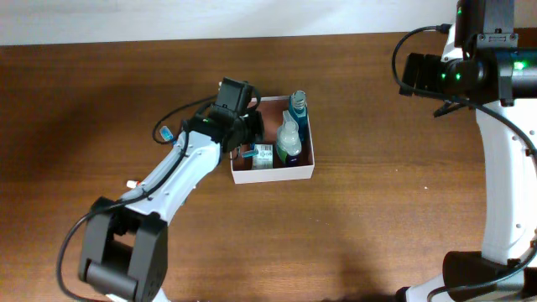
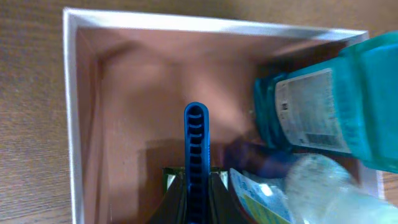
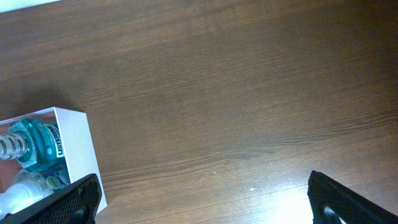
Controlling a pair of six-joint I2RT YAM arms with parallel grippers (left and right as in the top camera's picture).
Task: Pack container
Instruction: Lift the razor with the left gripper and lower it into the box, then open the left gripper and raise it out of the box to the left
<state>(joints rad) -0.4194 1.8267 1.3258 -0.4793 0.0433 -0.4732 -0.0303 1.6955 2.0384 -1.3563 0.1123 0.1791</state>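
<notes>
Hanging inside the container [image 2: 70, 112], left gripper [image 2: 194, 113] shows closed on a thin blue strip only wrist-side; right gripper [image 3: 204, 182] gapes empty.

Left arm [image 1: 180, 164] reaches diagonally forward-right, left tool [image 2: 194, 186] pointing down, jaws clamped on a thin blue ribbed strip [image 2: 194, 134]. Right arm [image 1: 503, 168] upright at right edge, right tool [image 3: 208, 202] spread wide, holding nothing.

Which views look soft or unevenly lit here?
Left wrist: the teal bottle and clear bottle near the lens are blurred, with shadow on the container floor. Right wrist: table grain sharp, mild glare at the bottom. Overhead: even light, soft shadow beside the left arm.
</notes>
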